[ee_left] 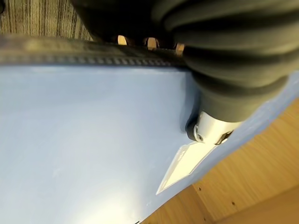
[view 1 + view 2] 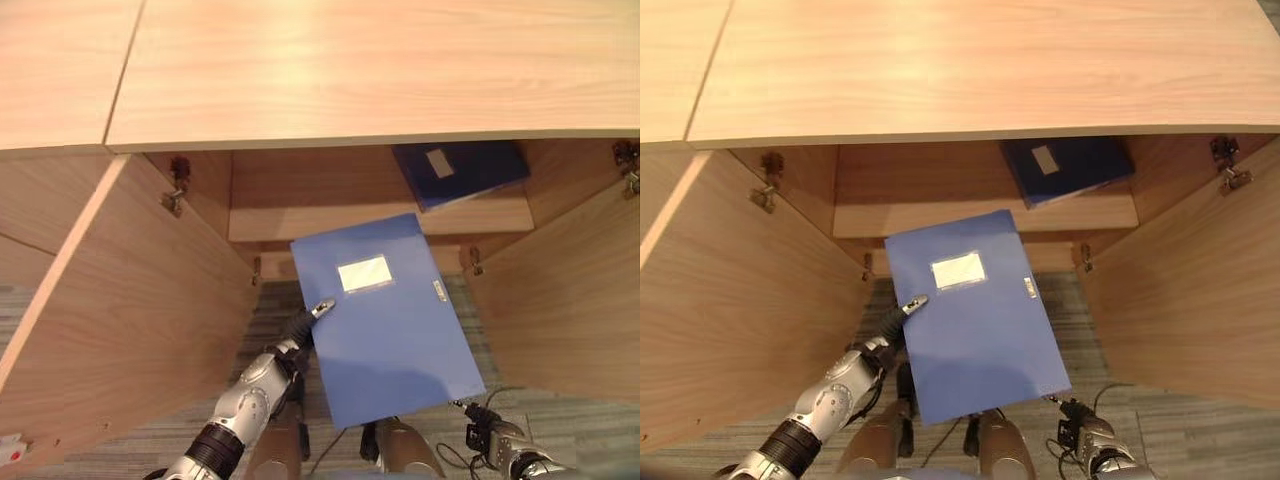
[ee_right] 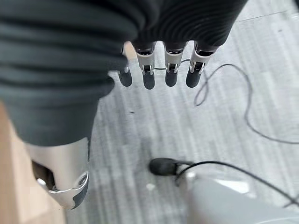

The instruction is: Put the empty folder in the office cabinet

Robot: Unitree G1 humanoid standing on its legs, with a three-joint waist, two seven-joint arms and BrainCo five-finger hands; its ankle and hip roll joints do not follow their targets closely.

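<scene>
A stiff, probably light blue folder [image 2: 385, 320] is pinched at its left edge by the left hand [image 2: 300, 335], before the open cabinet [image 2: 120, 310]. Its smooth cover looks slippery, so an edge grip seems wise. The right hand [image 3: 159, 70] hangs loosely open, holding nothing.

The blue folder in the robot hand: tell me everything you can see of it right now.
The blue folder is a flat, rigid-looking box file, plain mid-blue, with a pale rectangular label pocket on its upper face and a small tab near one long edge. It is held tilted in front of the open cabinet, its far end toward the lower shelf, above the carpet. The left robot hand grips its left edge, thumb on top. It stays apart from the darker folder inside.
</scene>
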